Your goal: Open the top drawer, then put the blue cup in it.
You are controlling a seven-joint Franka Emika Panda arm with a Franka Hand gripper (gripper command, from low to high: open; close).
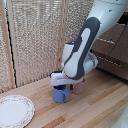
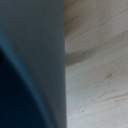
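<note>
Blue cup (image 1: 61, 95) stood on the wooden surface (image 1: 95, 107), near the middle of the exterior view, with the pink cup (image 1: 79, 88) just beside it on that view's right. The arm (image 1: 82, 47) reached down over both, and the gripper (image 1: 64, 82) sat low at the blue cup's rim, so close that the wrist view was about half filled by a blue-grey wall, most likely the cup (image 2: 35, 60), with pale wood grain beside it. The jaws stood wide open, and did not yet have hold of the cup.

Dark-brown drawers (image 1: 112, 50) showed at the far right of the exterior view, behind the arm, with silver bar handles. Whether the top drawer was pulled out could not be made out from this angle.

Judging by the pose, the step in hand was the pick of the blue cup. The next move called for a firm grip on it, then a straight lift clear of the pink cup before carrying it right toward the drawers. A white plate (image 1: 14, 110) lay at the near left, well apart.
</note>
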